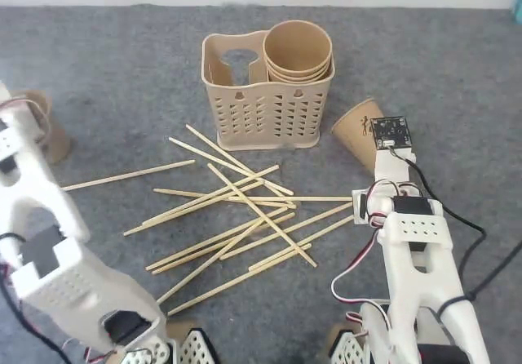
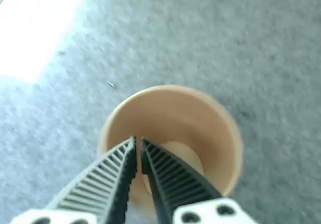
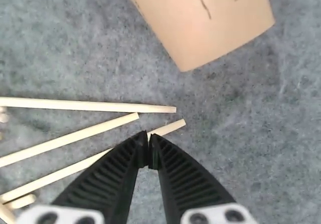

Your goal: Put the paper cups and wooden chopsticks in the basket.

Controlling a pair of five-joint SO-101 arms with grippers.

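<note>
Wooden chopsticks [image 1: 253, 207]: light, stiff and thin, strewn criss-cross over the grey carpet [image 1: 122, 62] between the two arms. They look likely to roll or pivot, so a pinch near mid-length on a stick lying clear of the pile seems safest.
Right gripper [image 3: 149, 139]: jaws pressed together with nothing in them, and the tips hover just beside the end of the nearest chopstick [image 3: 168, 127]. They will have to open before any grab.
Tipped cup [image 3: 200, 18]: lies on its side just beyond that gripper, near the basket's corner. It is thin paper, nearly weightless and easy to crush, so take it by the rim, one finger inside and one out, with a gentle squeeze.
Left gripper [image 2: 139, 144]: closed, with no sign of anything held, its tips poised over the open mouth of a cup.
Upright cup [image 2: 175, 111]: stands off at the left edge, well apart from the sticks, directly under the left gripper. The rim is again the sensible hold.
Basket [image 1: 265, 115]: farthest back, with stacked cups [image 1: 298, 50] already sitting in its right-hand compartment.
</note>
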